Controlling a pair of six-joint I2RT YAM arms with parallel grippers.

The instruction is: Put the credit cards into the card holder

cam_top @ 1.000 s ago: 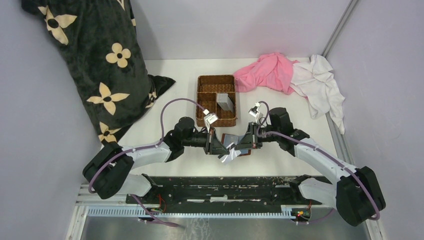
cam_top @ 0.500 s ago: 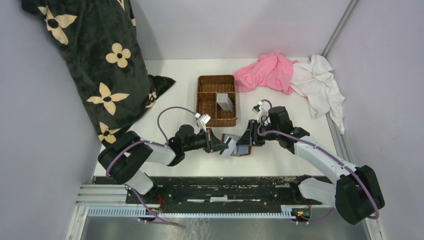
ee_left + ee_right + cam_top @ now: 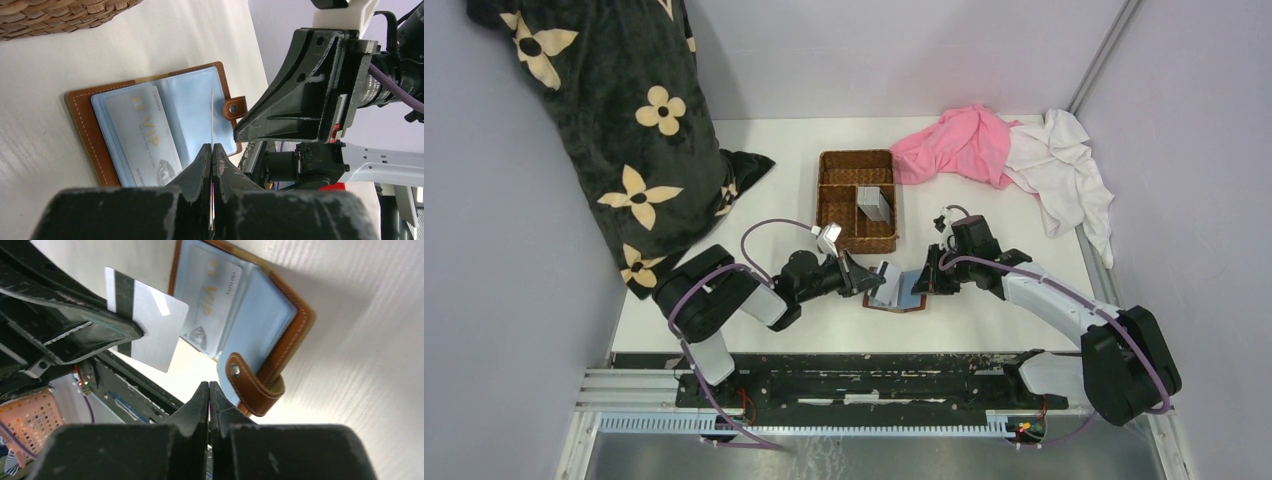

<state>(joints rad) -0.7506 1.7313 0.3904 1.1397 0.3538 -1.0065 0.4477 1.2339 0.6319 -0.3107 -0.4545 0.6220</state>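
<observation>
Left pincer (image 3: 211, 147) clamped on one credit card (image 3: 150, 325) near its dark stripe, poised over the open card holder (image 3: 195, 105); contact not discernible.

Card judged light, stiff and slick. Best gripped on the flat faces at one end, leaving the lead edge free.

Right pincer (image 3: 208, 386) closed and empty, beside the snap tab (image 3: 250, 385).

Holder already contains a VIP card (image 3: 142, 132). The basket (image 3: 822, 200) behind it holds grey cards (image 3: 876, 203).
</observation>
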